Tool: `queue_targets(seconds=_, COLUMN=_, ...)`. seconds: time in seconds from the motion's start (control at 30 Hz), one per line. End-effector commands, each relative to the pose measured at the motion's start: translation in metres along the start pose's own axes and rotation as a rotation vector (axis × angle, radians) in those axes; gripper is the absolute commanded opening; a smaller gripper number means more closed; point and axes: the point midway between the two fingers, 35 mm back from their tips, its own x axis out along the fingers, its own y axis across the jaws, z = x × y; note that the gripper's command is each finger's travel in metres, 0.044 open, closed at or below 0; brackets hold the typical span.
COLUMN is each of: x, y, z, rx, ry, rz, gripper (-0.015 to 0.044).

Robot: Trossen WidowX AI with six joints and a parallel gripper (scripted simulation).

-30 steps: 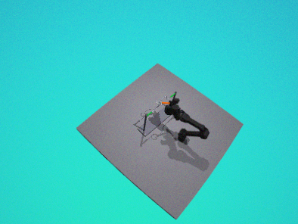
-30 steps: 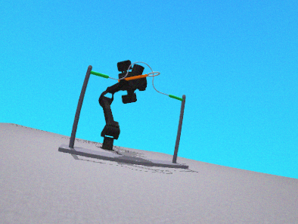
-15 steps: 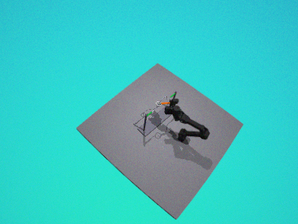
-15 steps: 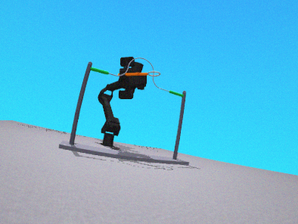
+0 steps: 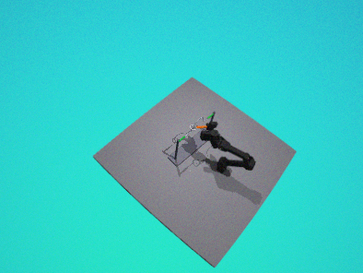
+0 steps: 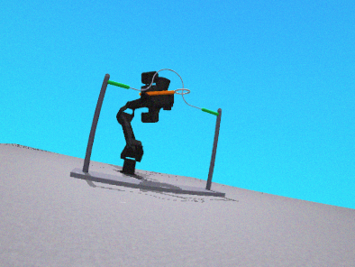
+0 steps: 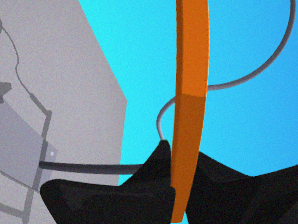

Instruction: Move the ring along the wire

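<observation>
My gripper (image 6: 156, 96) (image 5: 208, 125) (image 7: 170, 146) is shut on the orange handle (image 6: 158, 93) (image 5: 201, 126) (image 7: 189, 63), which lies almost level. The small grey ring (image 6: 182, 91) (image 5: 193, 126) at its end sits around the thin grey wire (image 6: 168, 70) on the falling side of the arch. It is between the two green parts (image 6: 118, 84) (image 6: 209, 111), nearer the shorter post (image 6: 213, 149). I cannot tell whether ring and wire touch. In the wrist view the wire (image 7: 266, 70) curves behind the handle and the ring is out of frame.
The taller post (image 6: 95, 124) and the shorter post stand on a thin base plate (image 6: 180, 189) on the grey floor slab (image 5: 184, 207). The arm's base (image 6: 129, 166) stands behind the plate, close to the taller post.
</observation>
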Motion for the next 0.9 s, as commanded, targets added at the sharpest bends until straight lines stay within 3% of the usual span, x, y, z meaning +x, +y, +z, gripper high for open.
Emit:
queue_targets(seconds=0.0, x=0.001, y=0.013, z=0.0, rx=0.05, ry=-0.006, rz=0.04, gripper=-0.015)
queue_targets(seconds=0.6, x=-0.005, y=0.071, z=0.012, rx=0.382, ry=-0.024, rz=0.255, gripper=-0.015)
queue_targets(seconds=0.87, x=-0.002, y=0.097, z=0.026, rx=0.551, ry=-0.112, rz=0.335, gripper=-0.015)
